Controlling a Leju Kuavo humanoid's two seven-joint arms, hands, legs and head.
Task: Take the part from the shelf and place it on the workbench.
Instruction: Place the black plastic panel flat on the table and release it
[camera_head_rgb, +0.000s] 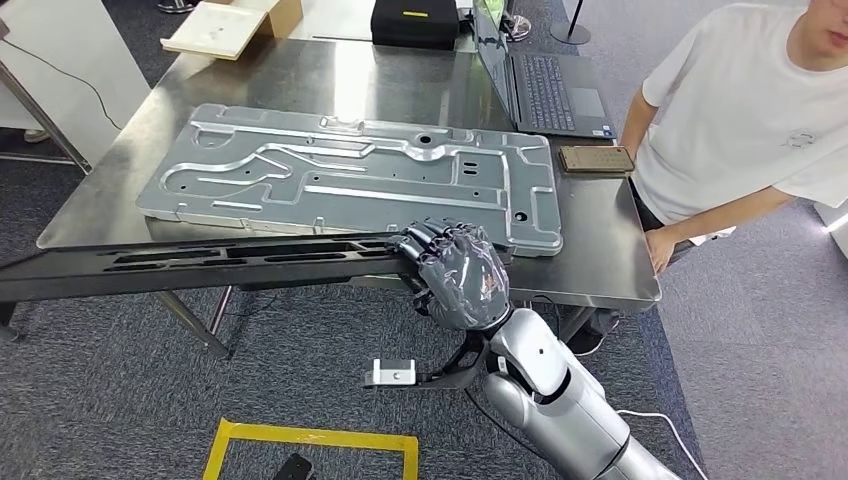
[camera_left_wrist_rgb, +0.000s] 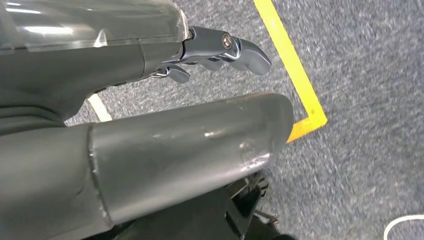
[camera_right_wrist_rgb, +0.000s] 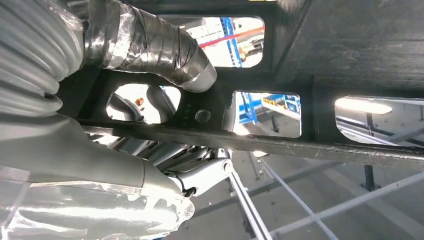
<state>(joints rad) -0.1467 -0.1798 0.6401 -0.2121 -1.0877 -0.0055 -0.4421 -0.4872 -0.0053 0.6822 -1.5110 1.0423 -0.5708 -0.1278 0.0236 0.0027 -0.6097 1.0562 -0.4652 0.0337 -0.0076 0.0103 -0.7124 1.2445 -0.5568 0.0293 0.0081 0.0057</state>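
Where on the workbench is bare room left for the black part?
Bare steel lies left of and behind the grey panel, along the workbench edge. It is crowded toward the laptop, phone and person. The right hand holds the black part.

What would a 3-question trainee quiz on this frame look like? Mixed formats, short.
1. True or false: the right hand grips the long black part.
2. What lies flat on the workbench beyond the black part? A) the grey metal panel B) a toolbox C) a tyre
3. Fill in: the phone lies beside the ____.

Key: 1 true; 2 A; 3 laptop.
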